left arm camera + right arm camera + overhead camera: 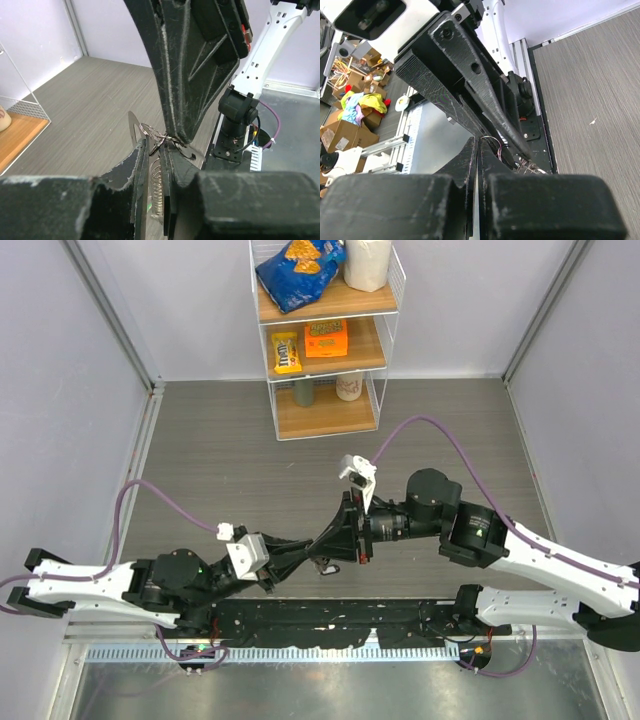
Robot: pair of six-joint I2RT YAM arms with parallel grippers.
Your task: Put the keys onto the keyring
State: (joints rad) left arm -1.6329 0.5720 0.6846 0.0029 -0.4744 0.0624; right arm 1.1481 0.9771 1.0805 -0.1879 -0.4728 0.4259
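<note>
Both arms were tip to tip over the near-centre of the counter (210,460). The left end effector (156,150) lay in from the near left. Its fingers were a narrow slit apart w/ the keyring (132,131) between them; couldn't tell if it was clamped or just resting there.

The keyring's flat grey metal stood on edge against the left finger. Its long axis ran along the fingers and pointed away from the wrist, i.e. to the right and slightly far. That's approx., since most of it was hidden in the gap. A wire coil (156,186) sat in the slit beside it, and a thin wire loop (150,131) stuck out at the tip.

The right end effector (477,146) lay in from the right, jaws pressed fully together, tip at that loop. What it pinched, if anything, was hidden. Keys: not made out in any view. A shelf rack (325,340) stood at the far side, well apart.
</note>
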